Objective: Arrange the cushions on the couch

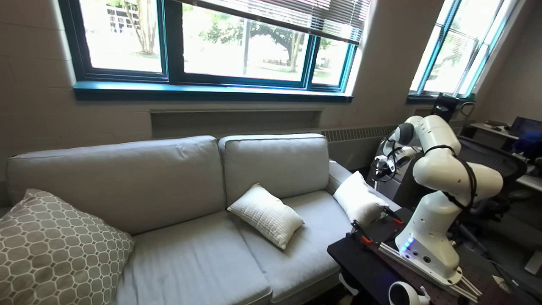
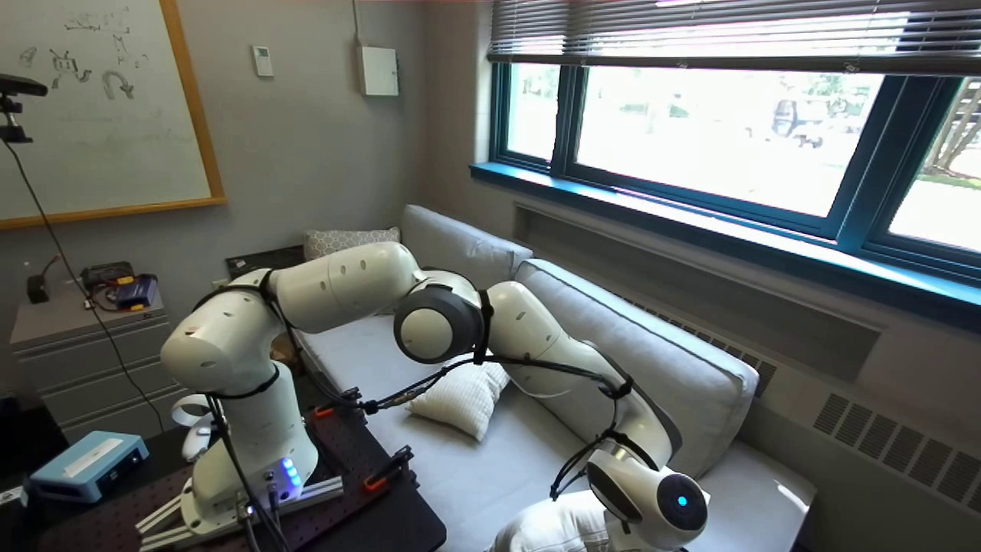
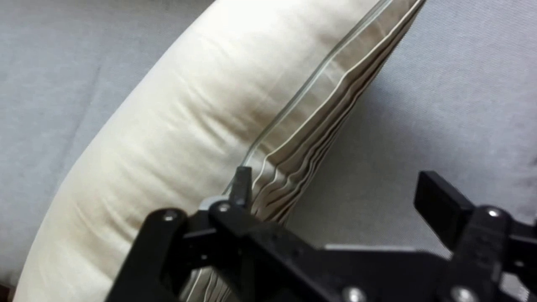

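Observation:
The grey couch (image 1: 178, 254) carries two white cushions. In both exterior views, a ribbed white cushion (image 1: 266, 215) (image 2: 460, 399) lies tilted near the middle of the seat. Against the padded arm at the robot's end leans another white cushion (image 1: 358, 197), partly cut off at the bottom of an exterior view (image 2: 556, 525). My gripper (image 3: 335, 174) is open above this cushion's pleated edge. In the wrist view one finger (image 3: 242, 184) overlaps the cushion (image 3: 176, 138), the other lies over grey couch fabric (image 3: 470, 84); whether they touch cannot be told.
A larger lattice-patterned pillow (image 1: 55, 250) (image 2: 349, 241) rests at the couch's far end. The black robot table (image 1: 351, 256) stands close to the seat front, with orange-tipped clamps (image 1: 360, 232) (image 2: 389, 469) at its edge. A white headset (image 1: 404, 294) sits beside the robot base.

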`<state>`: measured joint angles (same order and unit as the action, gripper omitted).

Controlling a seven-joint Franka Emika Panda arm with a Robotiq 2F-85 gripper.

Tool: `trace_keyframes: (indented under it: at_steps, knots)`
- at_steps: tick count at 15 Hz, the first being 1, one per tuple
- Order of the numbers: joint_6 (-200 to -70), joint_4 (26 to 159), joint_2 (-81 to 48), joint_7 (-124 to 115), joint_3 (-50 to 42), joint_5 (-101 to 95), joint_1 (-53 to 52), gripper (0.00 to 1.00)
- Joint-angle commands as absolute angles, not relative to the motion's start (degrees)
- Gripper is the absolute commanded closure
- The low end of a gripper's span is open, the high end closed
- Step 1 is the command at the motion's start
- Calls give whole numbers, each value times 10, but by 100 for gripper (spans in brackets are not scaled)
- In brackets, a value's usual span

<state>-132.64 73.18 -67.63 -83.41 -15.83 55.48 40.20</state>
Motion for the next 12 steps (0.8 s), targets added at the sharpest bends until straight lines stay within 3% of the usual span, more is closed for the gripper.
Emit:
trace_keyframes:
  at_steps: [1,12]
  knots:
    - [-1330,729,-679,-833,-147,545,408,0]
    - [-1212,606,-717,-1030,-107,627,478,0]
